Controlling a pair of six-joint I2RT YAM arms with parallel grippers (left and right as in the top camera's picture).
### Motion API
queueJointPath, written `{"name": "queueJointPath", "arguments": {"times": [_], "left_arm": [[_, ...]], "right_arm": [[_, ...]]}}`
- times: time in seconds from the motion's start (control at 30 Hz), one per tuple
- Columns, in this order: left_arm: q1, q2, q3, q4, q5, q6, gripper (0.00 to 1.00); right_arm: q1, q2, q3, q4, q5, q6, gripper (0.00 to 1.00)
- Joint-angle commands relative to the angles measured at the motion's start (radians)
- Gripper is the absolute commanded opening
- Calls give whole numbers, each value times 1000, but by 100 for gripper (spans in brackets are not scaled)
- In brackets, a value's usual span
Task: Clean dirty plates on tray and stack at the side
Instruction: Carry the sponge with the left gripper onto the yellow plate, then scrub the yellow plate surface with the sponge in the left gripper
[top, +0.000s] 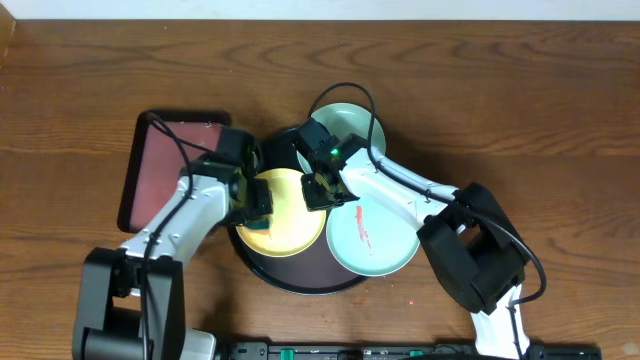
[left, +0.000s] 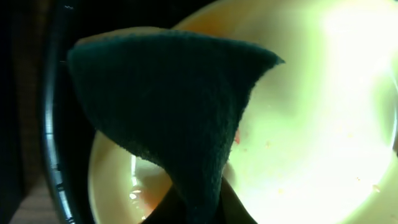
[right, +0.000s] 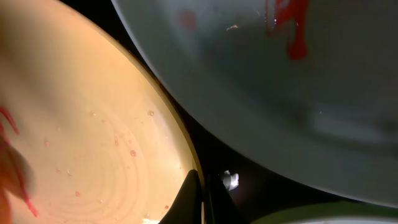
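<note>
The black round tray (top: 300, 282) holds the yellow plate (top: 290, 228) at the left, a mint plate with a red smear (top: 385, 240) at the right and a second mint plate (top: 352, 118) at the back. My left gripper (top: 257, 205) is shut on a dark cloth (left: 168, 106), which hangs over the yellow plate (left: 311, 124). My right gripper (top: 322, 188) is shut on the yellow plate's right rim (right: 186, 162), one finger on each side in the right wrist view (right: 202, 199). The smeared mint plate (right: 280, 74) lies just beyond. Small red specks dot the yellow plate (right: 81, 137).
A dark-red rectangular tray (top: 175, 165) lies on the wooden table left of the black tray, close beside my left arm. The black tray's rim (left: 53, 124) runs along the cloth's left side. Bare wood lies to the far right and far left.
</note>
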Motion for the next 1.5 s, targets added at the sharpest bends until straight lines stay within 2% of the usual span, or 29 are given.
{"name": "queueJointPath", "arguments": {"times": [0.0,0.1,0.23,0.47,0.8,1.13,1.37,1.47], "left_arm": [[-51,-2,-50,6,38,-16,14],[-85,0,-69,18,39,-17,17],[-121,0,-72,21,39,-19,35],[-91,-1,-51,65,0,-5,36],[-45,-1,28,42,-27,46,36],[-45,-1,57,-26,-46,86,52],[-45,-1,58,-23,-66,103,50],[-45,-1,58,-16,-79,109,39]], "right_arm": [[-9,19,15,3,-2,-5,1],[-9,19,15,3,-2,-5,1],[-9,19,15,3,-2,-5,1],[-9,19,15,0,-1,-6,1],[-9,19,15,2,-1,-6,1],[-9,19,15,6,-1,-6,1],[-9,19,15,7,-1,-5,1],[-9,19,15,7,-1,-6,1]]}}
